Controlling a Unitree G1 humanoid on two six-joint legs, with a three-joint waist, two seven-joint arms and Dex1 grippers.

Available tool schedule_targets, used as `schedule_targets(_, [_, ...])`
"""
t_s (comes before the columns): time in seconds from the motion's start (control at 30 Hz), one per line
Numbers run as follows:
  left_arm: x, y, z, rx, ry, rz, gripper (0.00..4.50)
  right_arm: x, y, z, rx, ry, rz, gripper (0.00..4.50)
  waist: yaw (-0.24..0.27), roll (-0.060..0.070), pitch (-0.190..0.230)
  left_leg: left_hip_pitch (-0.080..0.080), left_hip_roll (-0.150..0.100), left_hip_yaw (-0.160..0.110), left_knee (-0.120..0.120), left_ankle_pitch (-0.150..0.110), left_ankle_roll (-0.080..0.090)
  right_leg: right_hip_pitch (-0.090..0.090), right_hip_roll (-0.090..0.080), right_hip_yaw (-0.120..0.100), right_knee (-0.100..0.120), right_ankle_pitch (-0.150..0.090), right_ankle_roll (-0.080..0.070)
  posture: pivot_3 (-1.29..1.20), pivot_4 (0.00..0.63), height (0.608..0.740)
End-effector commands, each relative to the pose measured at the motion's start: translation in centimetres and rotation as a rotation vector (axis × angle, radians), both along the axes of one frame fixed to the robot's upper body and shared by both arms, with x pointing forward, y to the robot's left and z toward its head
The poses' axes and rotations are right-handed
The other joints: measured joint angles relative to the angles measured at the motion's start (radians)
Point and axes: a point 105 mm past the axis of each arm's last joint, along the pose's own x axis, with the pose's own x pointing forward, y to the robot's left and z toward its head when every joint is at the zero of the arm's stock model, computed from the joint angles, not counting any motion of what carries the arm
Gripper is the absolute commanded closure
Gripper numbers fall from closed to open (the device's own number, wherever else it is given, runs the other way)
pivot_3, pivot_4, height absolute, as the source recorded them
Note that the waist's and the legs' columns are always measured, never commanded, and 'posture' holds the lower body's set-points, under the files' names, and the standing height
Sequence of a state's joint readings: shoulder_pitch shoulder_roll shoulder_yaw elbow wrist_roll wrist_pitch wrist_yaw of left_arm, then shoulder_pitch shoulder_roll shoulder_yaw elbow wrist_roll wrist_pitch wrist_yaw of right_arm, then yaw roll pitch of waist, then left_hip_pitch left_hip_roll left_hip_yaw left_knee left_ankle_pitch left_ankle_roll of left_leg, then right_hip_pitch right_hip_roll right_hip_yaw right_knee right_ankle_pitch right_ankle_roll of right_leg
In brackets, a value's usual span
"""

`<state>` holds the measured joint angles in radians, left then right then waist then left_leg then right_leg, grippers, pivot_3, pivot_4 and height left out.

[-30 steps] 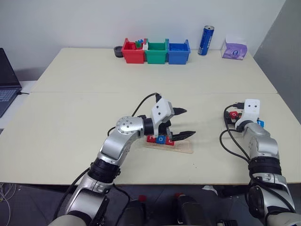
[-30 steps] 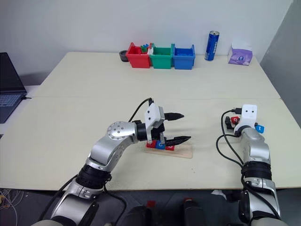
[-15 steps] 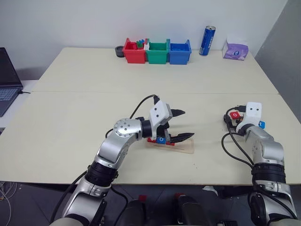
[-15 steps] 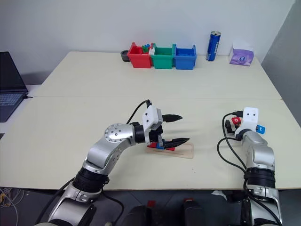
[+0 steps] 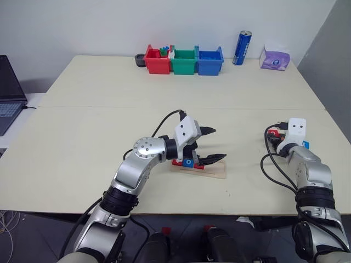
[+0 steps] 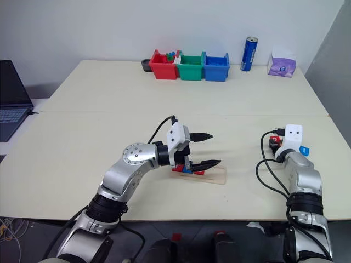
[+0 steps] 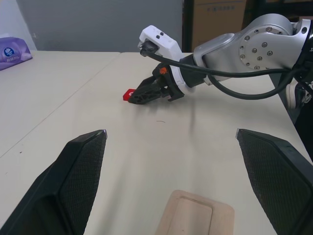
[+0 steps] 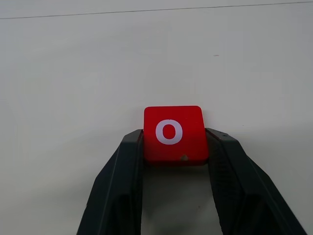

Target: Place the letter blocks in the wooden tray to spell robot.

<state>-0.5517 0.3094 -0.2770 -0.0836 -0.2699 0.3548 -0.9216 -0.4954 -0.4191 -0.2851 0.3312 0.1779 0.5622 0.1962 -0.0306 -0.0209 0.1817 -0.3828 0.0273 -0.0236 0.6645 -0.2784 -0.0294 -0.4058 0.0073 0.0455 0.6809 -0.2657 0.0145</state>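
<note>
The right tool (image 8: 173, 161) is clenched on the small flat red square letter block marked "o" (image 8: 173, 133), its two black fingers pressing the tile's opposite side edges as it lies on the cream tabletop (image 5: 82, 126), at about two o'clock from the pale narrow wooden tray (image 5: 211, 171). I judge the tile light, rigid and smooth-faced, so a grip across the edges, low and centred, suits it; it could twist if pinched off-centre. The left tool (image 5: 210, 144) hangs released above the tray, where red and blue tiles (image 5: 184, 162) already sit.
</note>
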Motion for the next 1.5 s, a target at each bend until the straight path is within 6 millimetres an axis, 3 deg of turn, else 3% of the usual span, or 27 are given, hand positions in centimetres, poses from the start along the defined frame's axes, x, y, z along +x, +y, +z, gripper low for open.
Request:
schedule_targets(0.03, [-1.1, 0.1, 1.1, 0.002, -0.071, -0.057, 0.0, -1.8, 0.7, -1.0, -0.018, 0.075, 0.041, 3.04, 0.002, 0.0, 0.0, 0.0, 0.0, -0.001, 0.0, 0.0, 0.0, 0.0, 0.0, -0.001, 0.0, 0.0, 0.0, 0.0, 0.15, 0.74])
schedule_targets(0.27, [-2.9, 2.1, 0.5, 0.046, -0.058, -0.096, 0.0, -10.7, 9.0, 0.4, 0.013, 0.19, 0.268, 3.04, -0.002, 0.002, -0.001, -0.002, 0.002, -0.004, -0.003, 0.0, 0.0, -0.001, 0.001, -0.002, -0.001, -0.002, -0.001, 0.0, 0.15, 0.74])
schedule_targets(0.47, [-4.1, 2.8, -0.4, 0.058, -0.019, -0.093, 0.0, -13.7, 12.2, 1.0, 0.036, 0.225, 0.264, 3.04, -0.002, 0.002, -0.001, 0.0, 0.002, -0.005, -0.001, 0.0, -0.001, -0.001, 0.001, -0.001, 0.0, -0.004, 0.004, 0.0, 0.15, 0.74])
schedule_targets(0.6, [-4.1, 2.6, -0.3, 0.053, -0.018, -0.09, 0.0, -14.0, 12.4, 0.6, 0.045, 0.261, 0.237, 3.04, 0.003, 0.002, -0.001, 0.0, 0.001, -0.003, 0.0, 0.0, -0.001, -0.001, 0.0, -0.002, -0.001, -0.004, 0.005, 0.0, 0.15, 0.74])
schedule_targets(0.63, [-4.1, 2.5, -0.3, 0.052, -0.018, -0.089, 0.0, -14.0, 12.4, 0.5, 0.047, 0.265, 0.233, 2.28, 0.002, 0.002, -0.001, 0.0, 0.0, -0.002, 0.0, 0.0, -0.001, -0.001, 0.0, -0.002, -0.001, -0.004, 0.005, 0.0, 0.15, 0.74])
schedule_targets(0.83, [-4.1, 2.5, -0.3, 0.051, -0.019, -0.085, 0.0, -13.7, 12.5, 0.6, 0.056, 0.266, 0.239, 0.2, -0.001, 0.002, -0.001, -0.001, 0.001, -0.002, -0.001, 0.0, -0.001, -0.001, 0.001, -0.002, -0.002, -0.004, 0.005, 0.0, 0.15, 0.74])
schedule_targets(0.87, [-4.1, 2.5, -0.3, 0.052, -0.019, -0.085, 0.0, -13.6, 12.6, 0.8, 0.057, 0.258, 0.244, 0.02, -0.001, 0.002, -0.001, -0.001, 0.001, -0.002, -0.001, 0.0, -0.001, -0.001, 0.001, -0.001, -0.002, -0.004, 0.005, 0.0, 0.15, 0.74])
schedule_targets(0.93, [-4.2, 2.6, -0.4, 0.053, -0.016, -0.083, 0.0, -13.1, 12.6, 1.8, 0.054, 0.223, 0.254, 0.02, -0.001, 0.002, -0.001, -0.001, 0.001, -0.002, -0.001, 0.0, -0.001, -0.001, 0.001, -0.002, -0.001, -0.004, 0.005, 0.0, 0.15, 0.74])
schedule_targets(1.03, [-4.3, 2.8, -0.6, 0.053, -0.012, -0.082, 0.0, -12.2, 13.0, 5.0, -0.016, 0.081, 0.365, 0.02, -0.002, 0.002, -0.001, -0.001, 0.001, -0.002, -0.001, 0.0, -0.001, -0.001, 0.001, -0.002, -0.001, -0.004, 0.005, 0.0, 0.15, 0.74])
schedule_targets(1.17, [-4.4, 2.9, -0.6, 0.045, -0.004, -0.086, 0.0, -11.4, 14.6, 8.6, -0.03, -0.069, 0.638, 0.02, -0.002, 0.001, -0.001, -0.001, 0.0, -0.001, -0.002, 0.0, -0.001, -0.001, 0.001, -0.003, -0.002, -0.004, 0.005, 0.0, 0.15, 0.74])
schedule_targets(1.27, [-4.3, 3.1, -0.6, 0.042, -0.001, -0.086, 0.0, -11.2, 15.0, 9.9, -0.029, -0.136, 0.887, 0.02, -0.002, 0.0, 0.0, -0.001, 0.001, -0.002, -0.002, 0.0, -0.001, -0.001, 0.002, -0.003, -0.003, -0.004, 0.005, 0.0, 0.15, 0.74])
schedule_targets(1.3, [-4.3, 3.1, -0.6, 0.04, 0.0, -0.087, 0.0, -11.1, 14.6, 9.5, -0.079, -0.149, 0.96, 0.02, 0.0, 0.0, 0.0, -0.001, 0.001, -0.002, -0.002, 0.0, -0.001, -0.001, 0.002, -0.003, -0.003, -0.004, 0.005, 0.0, 0.15, 0.74])
schedule_targets(1.5, [-4.2, 3.2, -0.6, 0.056, -0.017, -0.097, 0.0, -12.5, 11.3, 2.4, -0.375, 0.071, 1.41, 0.02, 0.0, -0.002, 0.001, -0.001, 0.0, 0.001, -0.001, -0.001, 0.0, 0.0, 0.001, -0.003, -0.007, -0.004, 0.005, 0.0, 0.15, 0.74])
